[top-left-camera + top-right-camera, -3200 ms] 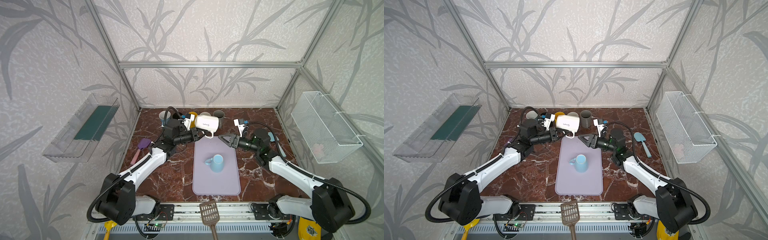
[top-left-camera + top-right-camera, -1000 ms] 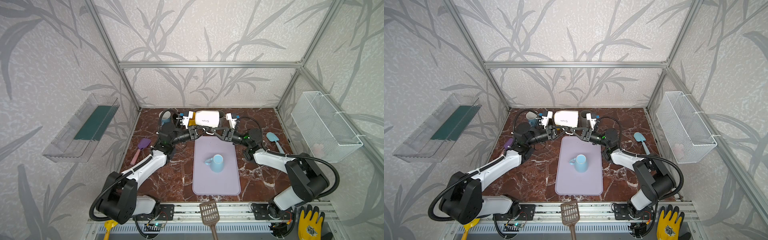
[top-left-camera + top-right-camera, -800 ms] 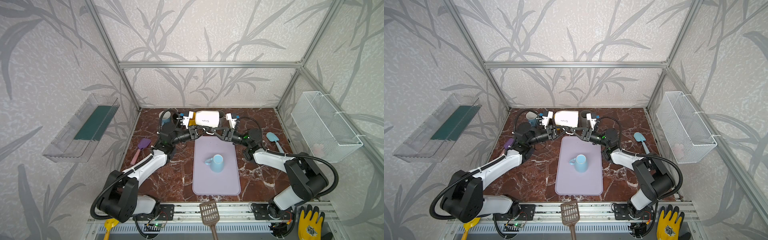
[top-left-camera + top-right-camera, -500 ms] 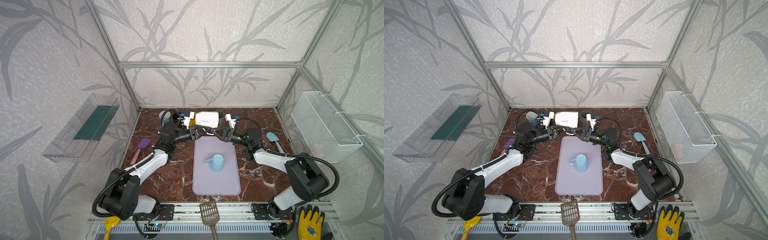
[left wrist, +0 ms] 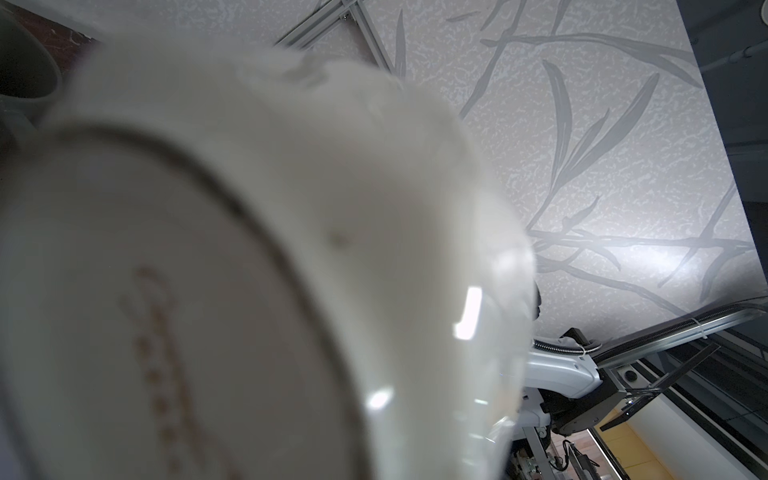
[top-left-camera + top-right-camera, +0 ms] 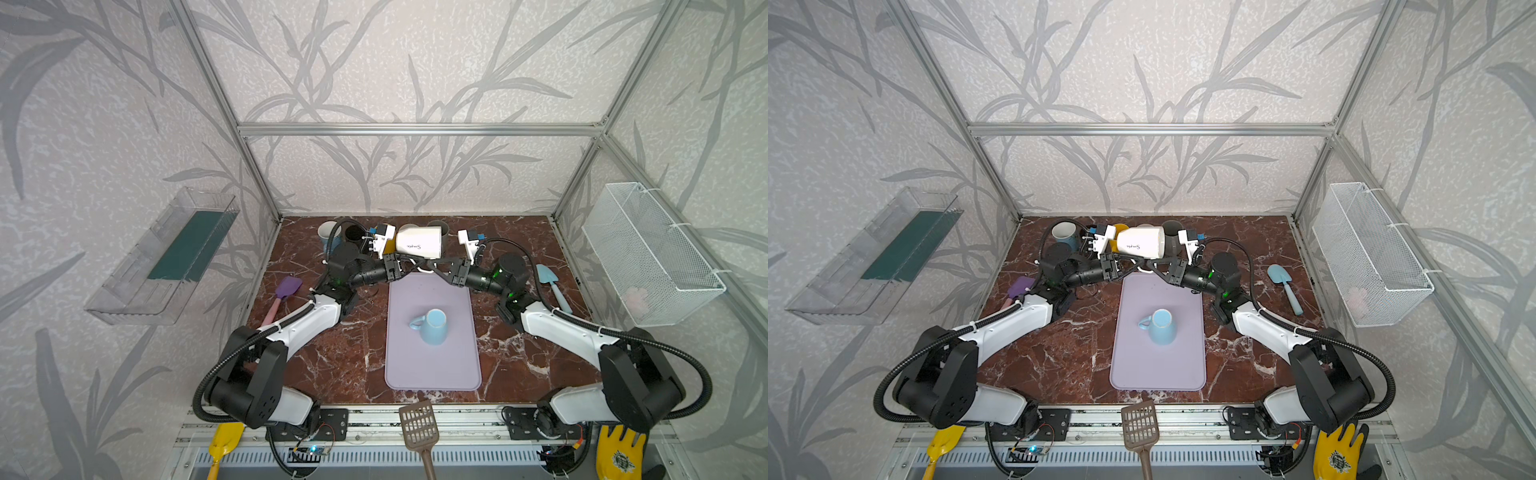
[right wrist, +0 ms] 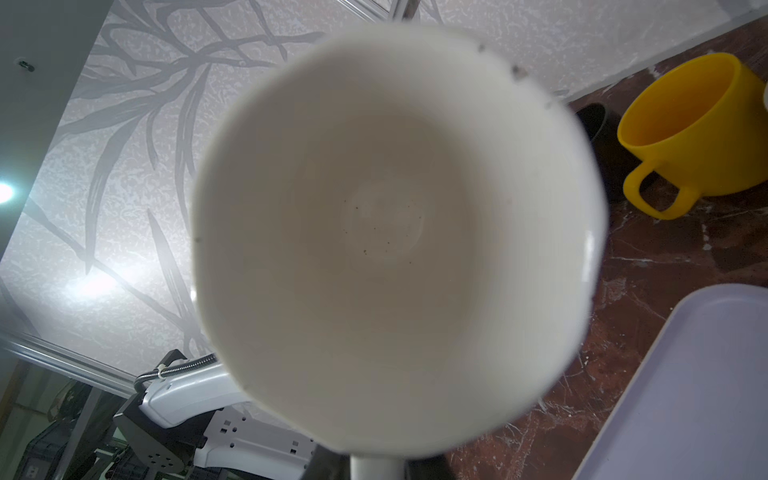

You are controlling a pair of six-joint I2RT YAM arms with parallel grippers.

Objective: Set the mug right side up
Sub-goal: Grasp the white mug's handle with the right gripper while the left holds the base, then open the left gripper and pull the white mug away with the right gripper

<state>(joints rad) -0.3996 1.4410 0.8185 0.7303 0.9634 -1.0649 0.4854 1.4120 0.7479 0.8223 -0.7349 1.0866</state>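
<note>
Horizontal white mug (image 6: 417, 245) opens toward right gripper (image 6: 430, 266), which clamps it; left gripper (image 6: 405, 264) not yet clear.

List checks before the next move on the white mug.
1. Grip: right gripper shut on white mug at its handle: ok.
2. Is the left gripper clear of the mug: not yet.
3. Mug upright: not ok, it lies sideways in the air.
4. Bare mat at the far end for set-down: ok; blue mug stands mid-mat.
5. Clearance from yellow mug behind: cannot tell.
</note>
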